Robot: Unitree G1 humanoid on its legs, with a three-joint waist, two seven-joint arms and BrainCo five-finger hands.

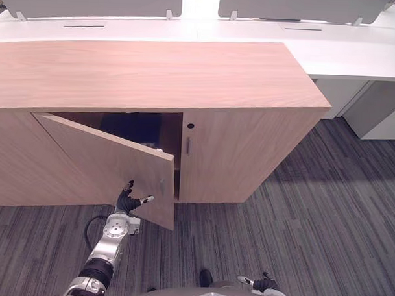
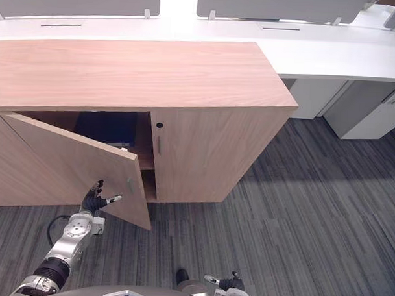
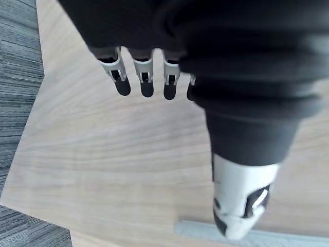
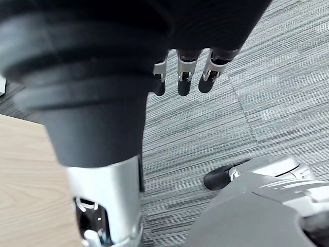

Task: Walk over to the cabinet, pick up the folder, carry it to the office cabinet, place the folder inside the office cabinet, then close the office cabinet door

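The wooden office cabinet stands in front of me with its left door swung partly open. Inside, in the shadow, a dark blue folder stands on a shelf. My left hand is open, its straight fingers against the outer face of the door near its lower edge. The door's silver handle lies just past my thumb. My right hand hangs low at my side, open and holding nothing, over the carpet.
The cabinet's right door is shut, with a small handle and a keyhole. White desks with grey screens run behind the cabinet. A white pedestal stands at the far right. Grey striped carpet covers the floor.
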